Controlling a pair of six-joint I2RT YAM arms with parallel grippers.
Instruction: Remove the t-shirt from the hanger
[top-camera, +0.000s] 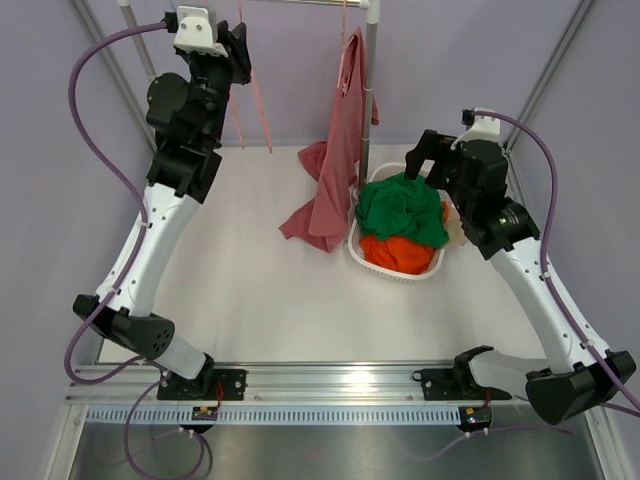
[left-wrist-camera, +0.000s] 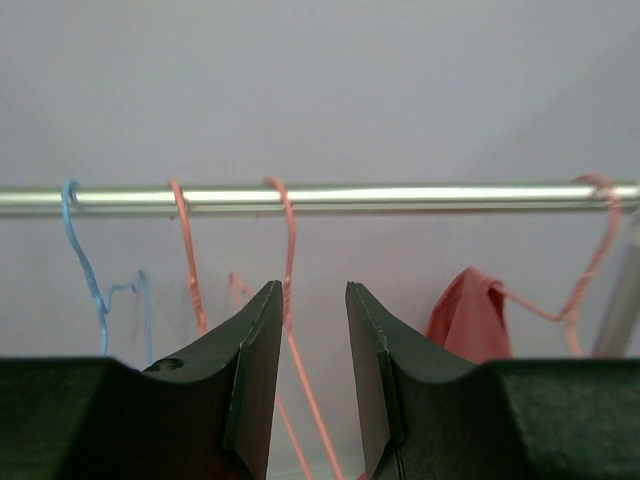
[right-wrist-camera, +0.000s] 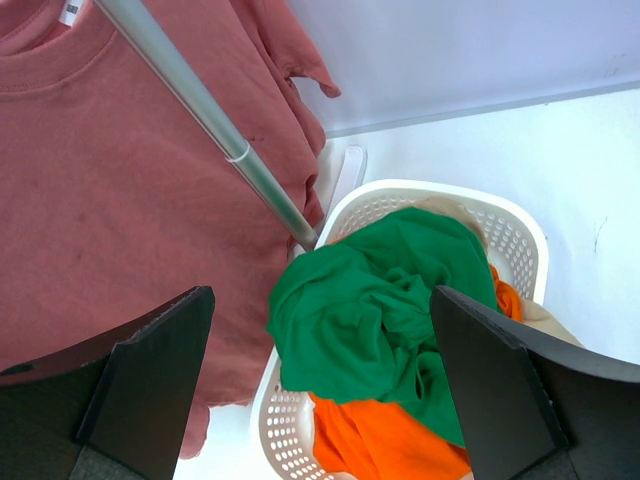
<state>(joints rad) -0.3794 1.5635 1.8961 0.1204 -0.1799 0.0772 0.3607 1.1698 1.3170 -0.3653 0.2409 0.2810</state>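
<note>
Pink t-shirt (left-wrist-camera: 468, 315) right of left jaws

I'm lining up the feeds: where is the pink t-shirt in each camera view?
Top external: t-shirt at centre, hanging beside the rack's upright pole, lower end on the table left of the white basket.
Left wrist: t-shirt only a bunched piece at right, below the rail.
Right wrist: t-shirt fills the left half, behind the pole.
Shared landmark: the rack's metal tubing.
</note>
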